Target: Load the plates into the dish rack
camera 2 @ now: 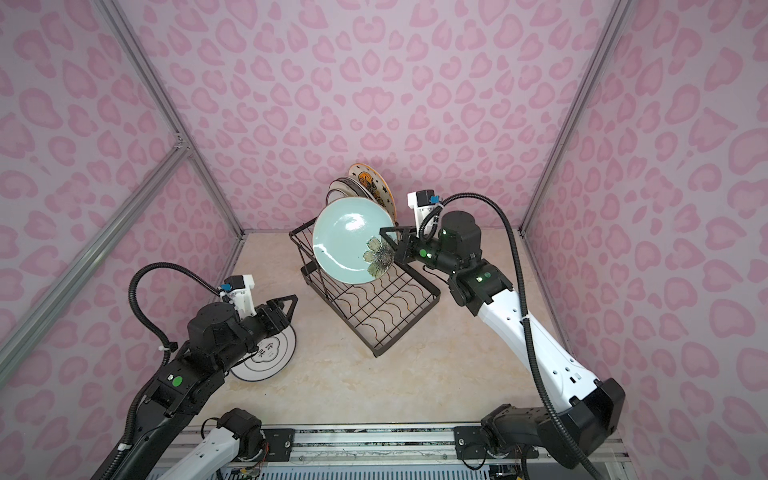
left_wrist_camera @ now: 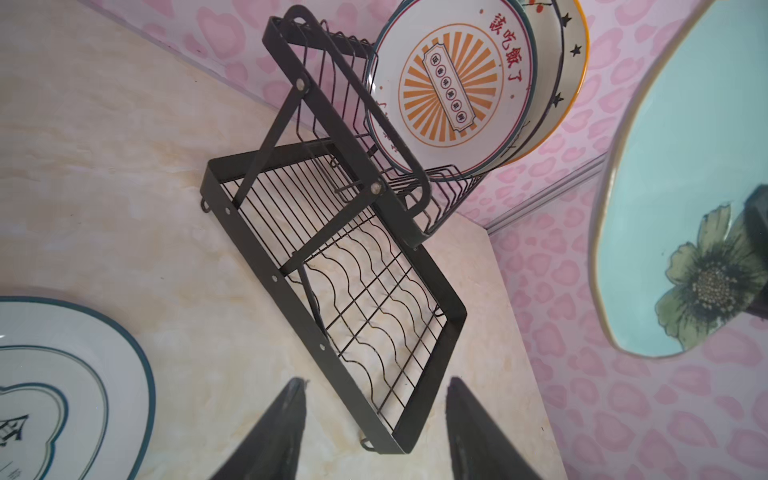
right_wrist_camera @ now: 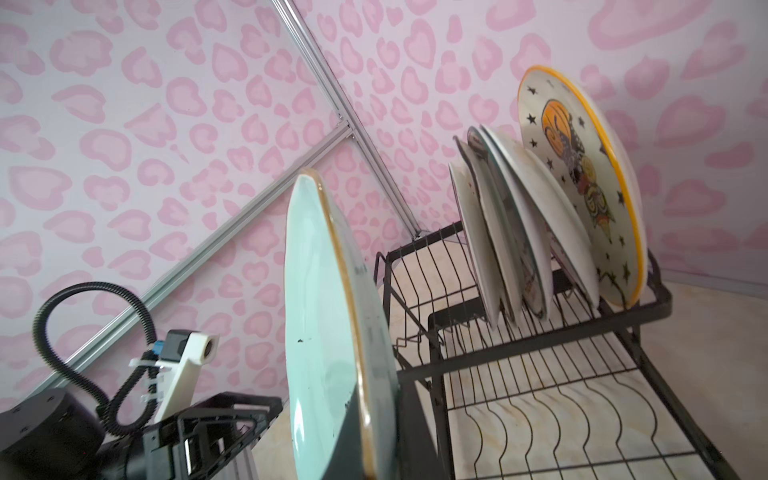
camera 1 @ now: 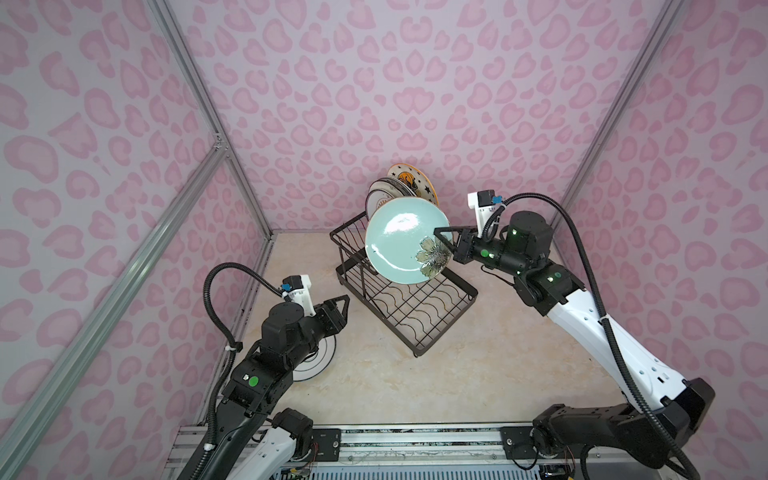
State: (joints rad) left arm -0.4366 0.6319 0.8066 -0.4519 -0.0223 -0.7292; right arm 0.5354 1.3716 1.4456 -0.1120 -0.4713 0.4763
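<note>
Right wrist view: R gripper [camera 1: 441, 237] clamps blue-green plate [right_wrist_camera: 328, 311] above rack [right_wrist_camera: 540, 345]; keep it vertical, lower into free slot at 7 o'clock of racked plates [camera 1: 401, 189] in a top view; L gripper [left_wrist_camera: 376, 382] spread, empty.

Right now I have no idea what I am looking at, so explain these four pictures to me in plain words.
These are two robot arms mounted at the edge of a beige table, each ending in a two-fingered gripper. Two pictures look down from two overhead cameras; two come from cameras on the wrists. On the table stands a black wire dish rack, with several plates on edge in its raised tier. A white plate with a dark rim lies flat, partly under the left arm. The left gripper is open and empty. The right gripper pinches the rim of a blue-green flowered plate, held on edge in the air near the rack.
</note>
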